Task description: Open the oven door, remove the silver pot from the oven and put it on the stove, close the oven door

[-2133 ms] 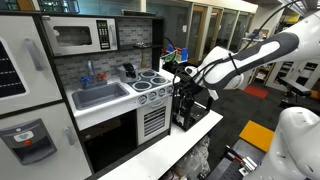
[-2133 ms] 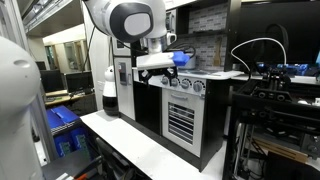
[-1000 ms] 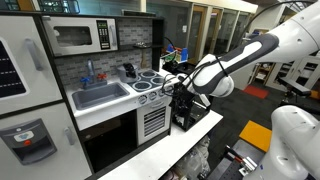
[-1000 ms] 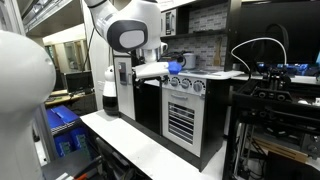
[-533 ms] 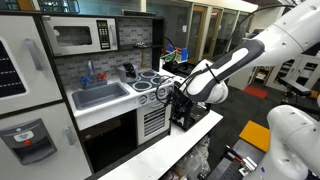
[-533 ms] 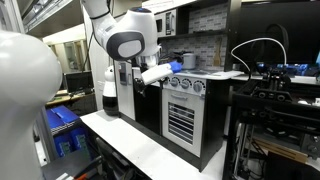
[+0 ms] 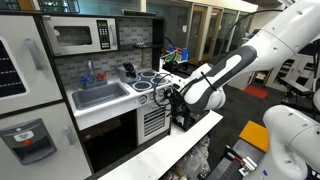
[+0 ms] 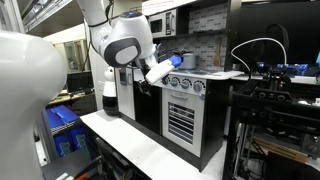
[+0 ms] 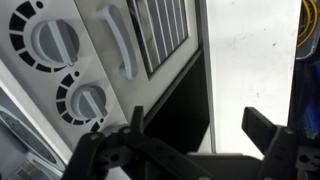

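In an exterior view, the stove (image 7: 150, 77) sits at 3 o'clock from the sink (image 7: 98, 96), with its knobs (image 7: 150, 95) along the front edge. The oven door (image 7: 153, 122) hangs at 6 o'clock below them and looks shut. The gripper (image 7: 168, 97) hovers at 3 o'clock from the knobs, close to the front. In the opposite exterior view, the white arm (image 8: 125, 45) reaches in from 9 o'clock toward the slatted door, which lies flush. In the wrist view, the fingers (image 9: 135, 125) stand wide apart and hold nothing. The door's white handle (image 9: 120, 40) is at 11 o'clock from them. The dark strip beside the door may be its edge.
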{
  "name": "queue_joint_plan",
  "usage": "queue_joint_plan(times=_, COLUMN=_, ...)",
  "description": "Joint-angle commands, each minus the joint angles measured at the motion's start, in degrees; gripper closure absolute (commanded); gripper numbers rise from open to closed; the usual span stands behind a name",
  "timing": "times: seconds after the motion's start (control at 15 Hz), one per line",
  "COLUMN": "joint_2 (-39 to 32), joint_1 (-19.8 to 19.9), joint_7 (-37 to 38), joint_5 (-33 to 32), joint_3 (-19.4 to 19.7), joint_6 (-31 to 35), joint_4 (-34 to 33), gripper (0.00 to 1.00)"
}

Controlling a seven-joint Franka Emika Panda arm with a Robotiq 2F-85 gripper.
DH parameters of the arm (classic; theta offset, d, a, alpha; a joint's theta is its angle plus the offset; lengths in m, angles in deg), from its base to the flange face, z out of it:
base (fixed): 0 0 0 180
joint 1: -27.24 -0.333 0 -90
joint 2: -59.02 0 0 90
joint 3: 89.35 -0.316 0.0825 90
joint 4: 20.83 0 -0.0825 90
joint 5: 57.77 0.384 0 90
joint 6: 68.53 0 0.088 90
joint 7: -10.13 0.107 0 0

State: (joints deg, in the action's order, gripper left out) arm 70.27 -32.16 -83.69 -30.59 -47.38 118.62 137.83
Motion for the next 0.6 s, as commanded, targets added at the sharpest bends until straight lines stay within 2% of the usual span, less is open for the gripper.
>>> queue_joint_plan(times=0.0, joint_2=-1.8, joint_1=-6.1, joint_7=-0.7, joint_5=-1.4, joint_3=6.0, joint_6=4.9, joint_4=0.5, gripper=0.00)
queue_joint_plan(times=0.53, joint_2=-4.9, joint_1=-18.8, joint_7=1.1, joint_5=-6.7, joint_3=23.1, joint_6=6.3, joint_4=0.3, gripper=0.00)
